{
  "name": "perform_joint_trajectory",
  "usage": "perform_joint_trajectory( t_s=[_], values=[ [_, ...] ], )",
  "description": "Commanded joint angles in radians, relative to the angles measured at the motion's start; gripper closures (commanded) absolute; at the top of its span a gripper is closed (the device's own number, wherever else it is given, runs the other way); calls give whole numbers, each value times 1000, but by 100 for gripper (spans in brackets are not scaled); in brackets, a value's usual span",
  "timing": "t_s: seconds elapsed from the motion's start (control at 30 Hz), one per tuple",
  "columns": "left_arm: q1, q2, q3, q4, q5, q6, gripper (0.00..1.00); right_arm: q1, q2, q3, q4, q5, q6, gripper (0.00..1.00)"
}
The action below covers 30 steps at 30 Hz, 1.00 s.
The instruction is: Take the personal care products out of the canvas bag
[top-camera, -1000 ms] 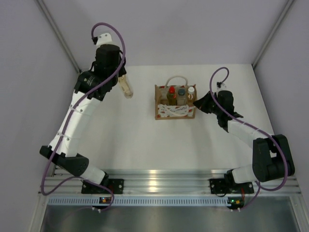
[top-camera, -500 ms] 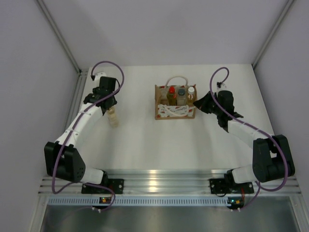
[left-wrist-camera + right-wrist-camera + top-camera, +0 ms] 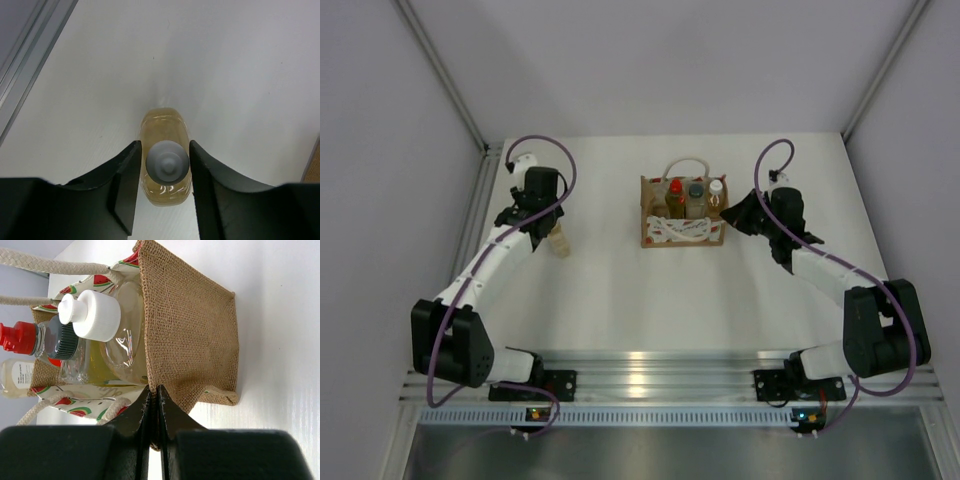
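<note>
top: overhead, far | wrists: close-up | top+right wrist share canvas bag (image 3: 682, 232) (image 3: 190, 340)

A robotics lab test cell is indicated: a white table (image 3: 620, 300) is enclosed by plain grey panels (image 3: 380, 150), and two cabled robot arms (image 3: 485, 262) are bolted to an aluminium rail (image 3: 650, 365) at its near edge.

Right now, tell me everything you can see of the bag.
The bag is a small tote of coarse brown weave, with a white front panel printed with red watermelon slices and pale rope handles. It stands upright and open on the white table. Three bottles stand inside it. The right gripper is shut on the rim of its right side.
</note>
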Motion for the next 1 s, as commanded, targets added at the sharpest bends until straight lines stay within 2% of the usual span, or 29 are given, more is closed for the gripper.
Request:
perform_joint_trajectory(
  t_s=[0.0,0.03,0.1,0.13,0.33,0.43,0.47,0.57,0.77,0.97],
  values=[
    [6,-45,12,118,-2,-8,50,-9,-6,2,-88,15,-32,96],
    [6,-47,20,117,9,-1,34,-9,-6,2,-88,17,-32,96],
    [6,-53,29,115,29,5,20,-9,-6,2,-88,17,-32,96],
    [4,-59,37,115,44,7,2,-9,-8,0,-88,18,-32,96],
    [-34,-106,95,117,227,-24,1,-7,-3,-1,-80,20,-28,95],
    [-225,-77,168,115,121,25,1,-7,3,-3,-69,11,-22,95],
    [-308,-50,208,115,101,33,1,-9,4,-3,-63,5,-20,95],
    [-379,30,267,117,153,27,1,-7,3,-6,-60,2,-18,95],
    [-476,211,425,120,199,73,1,-9,-12,-18,-53,-3,-15,94],
    [-528,366,554,117,205,105,2,-7,-15,-18,-53,-6,-17,94]
  ],
)
